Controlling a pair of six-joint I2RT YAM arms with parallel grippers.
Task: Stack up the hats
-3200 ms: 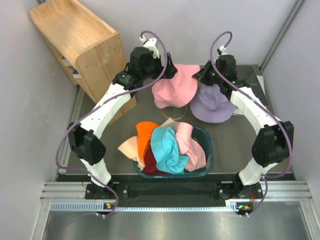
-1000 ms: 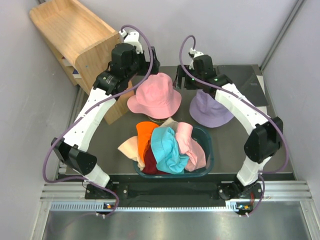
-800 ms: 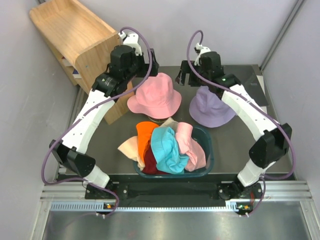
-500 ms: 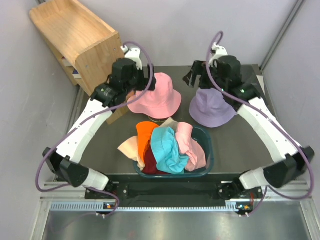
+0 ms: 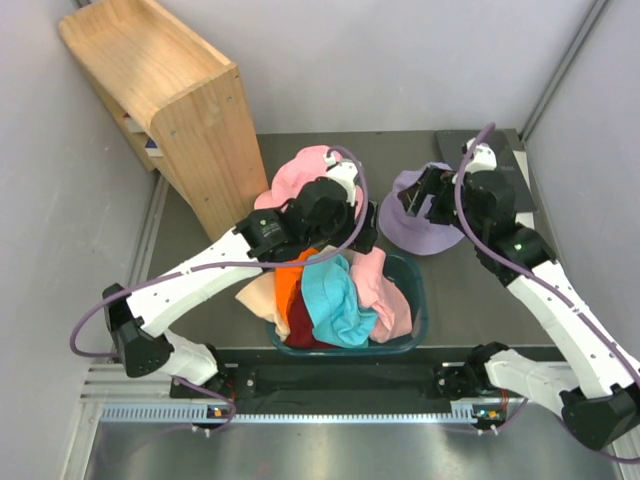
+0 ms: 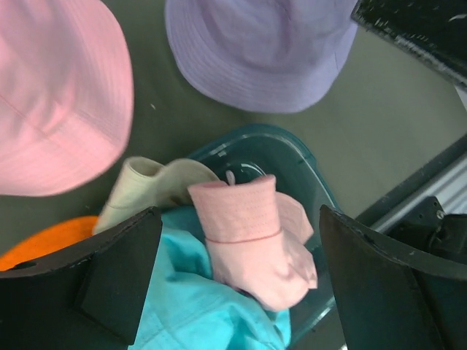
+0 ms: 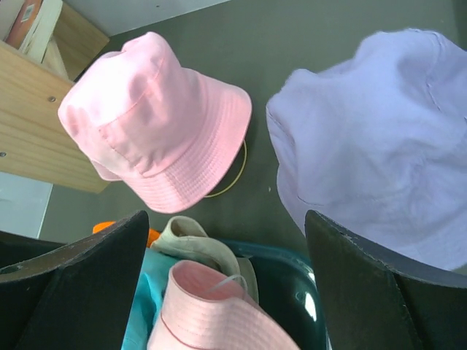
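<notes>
Your fingers on both arms stand spread wide and hold nothing. The left gripper [image 6: 239, 233] hangs over the far end of the dark teal tub [image 5: 412, 275]. The folded pale pink hat [image 6: 248, 237] lies straight below the gap, clear of either left finger [image 6: 117, 277]. The right gripper [image 7: 226, 233] hangs above the table [image 5: 455, 310] behind the tub. From its wrist you see two hats sitting crown up: the pink hat [image 7: 153, 149] beyond the shelf-side finger [image 7: 80, 284] and the lavender hat [image 7: 379, 146] beyond the other, neither touched.

Working down in size, the wooden shelf [image 5: 160, 90] stands at the far left, with the pink hat just beside it. The tub holds the heap: the teal hat [image 5: 335, 300] in the middle, the orange hat [image 5: 290, 275] and peach hat [image 5: 255, 295] spilling over the left rim, the maroon hat [image 5: 300, 330] at the near edge and the beige hat [image 6: 153, 186] at the far edge. A gold wire ring [image 7: 235, 179] peeks from under the pink hat's brim.
</notes>
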